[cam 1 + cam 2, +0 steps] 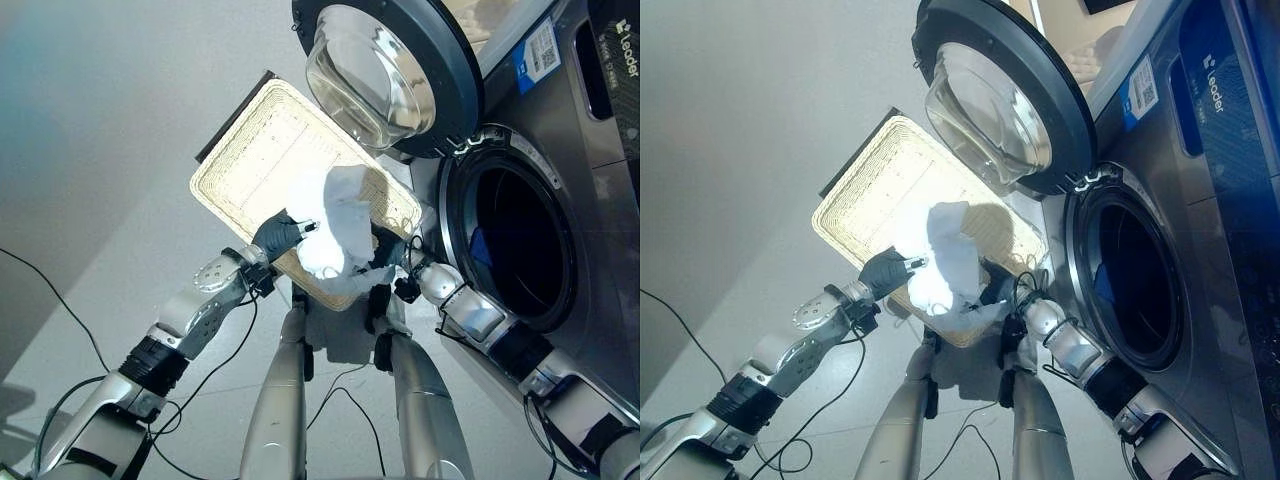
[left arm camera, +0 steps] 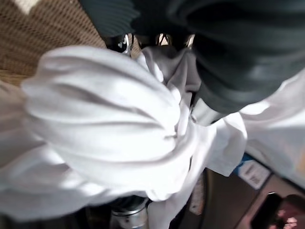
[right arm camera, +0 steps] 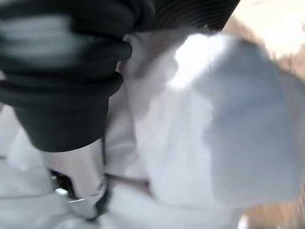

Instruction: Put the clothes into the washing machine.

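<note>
A white garment (image 1: 340, 225) hangs bunched between my two hands, above the near end of a woven basket (image 1: 255, 150). My left hand (image 1: 280, 236) pinches the garment's left edge, fingertips curled into the cloth. On the right, my right hand (image 1: 388, 252) is open at the lower right corner, mostly wrapped by the cloth. Both wrist views show folds of the white garment (image 2: 109, 129) pressed close against each hand's dark cover (image 3: 62, 90). The washing machine (image 1: 590, 200) stands at the right, its drum opening (image 1: 525, 250) dark and just right of my right hand.
The washer's round glass door (image 1: 385, 70) is swung open above the basket's far right corner. Something blue (image 1: 482, 246) lies inside the drum at its left edge. Pale bare floor (image 1: 100, 150) spreads to the left of the basket.
</note>
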Controlling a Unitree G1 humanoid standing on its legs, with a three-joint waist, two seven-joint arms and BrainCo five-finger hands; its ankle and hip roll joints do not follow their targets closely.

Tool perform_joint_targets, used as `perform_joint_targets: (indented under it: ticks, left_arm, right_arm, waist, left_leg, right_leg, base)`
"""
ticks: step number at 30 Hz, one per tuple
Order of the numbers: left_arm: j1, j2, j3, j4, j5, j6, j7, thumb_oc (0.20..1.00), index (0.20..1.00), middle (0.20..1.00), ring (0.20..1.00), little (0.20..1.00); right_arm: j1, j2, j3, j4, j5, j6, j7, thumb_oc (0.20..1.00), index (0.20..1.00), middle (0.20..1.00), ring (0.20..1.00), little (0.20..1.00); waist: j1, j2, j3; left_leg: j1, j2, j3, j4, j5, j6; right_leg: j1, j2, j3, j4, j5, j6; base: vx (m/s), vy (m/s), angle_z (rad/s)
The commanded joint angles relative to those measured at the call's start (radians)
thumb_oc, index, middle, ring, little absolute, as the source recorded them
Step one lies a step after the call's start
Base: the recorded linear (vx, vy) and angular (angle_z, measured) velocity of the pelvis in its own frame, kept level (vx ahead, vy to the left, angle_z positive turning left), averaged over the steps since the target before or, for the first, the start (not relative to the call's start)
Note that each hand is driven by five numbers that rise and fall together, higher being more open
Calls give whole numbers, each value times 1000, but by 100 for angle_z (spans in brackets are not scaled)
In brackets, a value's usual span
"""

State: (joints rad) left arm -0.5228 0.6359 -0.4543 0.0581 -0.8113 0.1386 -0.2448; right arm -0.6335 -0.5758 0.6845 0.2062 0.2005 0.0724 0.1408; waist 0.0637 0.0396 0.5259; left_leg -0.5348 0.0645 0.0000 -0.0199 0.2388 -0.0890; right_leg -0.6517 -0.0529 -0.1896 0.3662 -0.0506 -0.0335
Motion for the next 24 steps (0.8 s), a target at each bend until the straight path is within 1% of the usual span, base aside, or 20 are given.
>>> perform_joint_targets:
  ticks: [1,2,3,7,11,13,14,15,16,18,21,22,23,24]
  left_arm:
    - [-41,-33,-21,-111,-55,-14,-18,200,200,200,200,200]
    - [-45,-29,-27,-107,-54,-18,-14,200,200,200,200,200]
    - [-44,-28,-39,-97,-48,-29,11,200,200,200,200,200]
    - [-52,-25,-57,-68,-13,-55,82,200,200,200,200,200]
    - [-51,-13,-66,-39,3,-76,120,200,200,200,200,200]
    - [-48,-13,-69,-34,11,-81,133,200,200,200,200,200]
    - [-45,-12,-70,-26,13,-82,149,200,200,200,200,200]
    - [-43,-12,-71,-25,15,-83,154,200,200,200,200,200]
    - [-42,-12,-71,-24,15,-84,155,200,200,200,200,200]
    - [-38,-13,-74,-14,16,-90,155,200,200,200,200,200]
    - [-29,-19,-85,2,31,-97,160,200,200,200,200,200]
    - [-23,-22,-86,7,41,-88,175,718,718,718,718,718]
    - [-21,-23,-87,12,52,-88,186,1000,1000,1000,1000,1000]
    - [-15,-26,-89,23,93,-92,220,1000,1000,1000,1000,1000]
  right_arm:
    - [-61,31,40,-122,175,-28,115,520,520,520,520,520]
    - [-64,31,45,-128,196,-27,125,357,357,357,357,357]
    - [-59,32,56,-139,264,-18,162,200,200,200,200,200]
    - [-60,41,78,-151,351,9,225,200,200,200,200,200]
    - [-39,40,86,-155,456,27,262,200,200,200,200,200]
    - [-30,43,85,-155,488,35,265,200,200,200,200,200]
    - [-16,51,81,-152,546,50,274,200,200,200,200,200]
    - [-10,55,80,-151,568,56,274,200,200,200,200,200]
    - [-9,56,80,-150,571,56,275,200,200,200,200,200]
    - [9,68,73,-140,625,71,283,200,200,200,200,200]
    - [37,92,59,-110,695,61,252,200,200,200,200,200]
    - [46,103,49,-100,722,64,244,200,200,200,200,200]
    - [51,108,46,-94,733,62,241,200,200,200,200,200]
    - [64,118,37,-79,756,61,238,200,200,200,200,200]
  waist:
    - [-42,-20,-6]
    - [-42,-21,-6]
    - [-42,-23,-6]
    - [-41,-30,-6]
    - [-41,-37,-6]
    - [-41,-39,-6]
    - [-42,-41,-6]
    - [-42,-42,-6]
    - [-42,-42,-6]
    - [-42,-44,-6]
    - [-44,-43,-6]
    - [-45,-42,-6]
    - [-45,-42,-6]
    - [-47,-41,-6]
  left_leg:
    - [58,-108,61,-4,-84,35]
    - [51,-107,62,-2,-82,35]
    - [53,-106,63,-5,-80,34]
    - [42,-102,70,-6,-75,31]
    - [33,-98,76,-4,-72,27]
    - [30,-97,76,-2,-72,25]
    - [24,-97,78,-1,-71,25]
    - [22,-97,79,0,-71,25]
    - [21,-97,79,0,-71,25]
    - [12,-98,80,3,-70,24]
    - [-4,-100,80,10,-69,22]
    - [-8,-100,80,12,-69,22]
    - [-10,-100,80,12,-70,22]
    - [-13,-100,80,13,-71,22]
  right_leg:
    - [134,20,7,-320,183,113]
    - [129,20,7,-319,186,112]
    - [130,21,3,-321,187,112]
    - [121,22,-6,-323,191,113]
    - [113,20,-17,-326,195,114]
    - [111,20,-20,-326,197,115]
    - [107,20,-26,-326,199,115]
    - [105,20,-27,-327,200,115]
    - [105,19,-28,-327,200,115]
    - [97,19,-32,-328,204,116]
    - [84,16,-37,-328,209,116]
    - [80,16,-38,-328,211,117]
    - [78,16,-38,-328,211,117]
    - [74,16,-39,-328,212,117]
  base:
    - [-5,-17,-3]
    - [6,-21,-4]
    - [1,-21,-3]
    - [0,0,0]
    - [0,0,0]
    - [8,-15,-4]
    - [9,-11,-5]
    - [9,-11,-7]
    - [6,-12,-6]
    - [8,-17,-5]
    - [0,0,0]
    - [0,0,0]
    - [0,0,0]
    - [0,0,0]
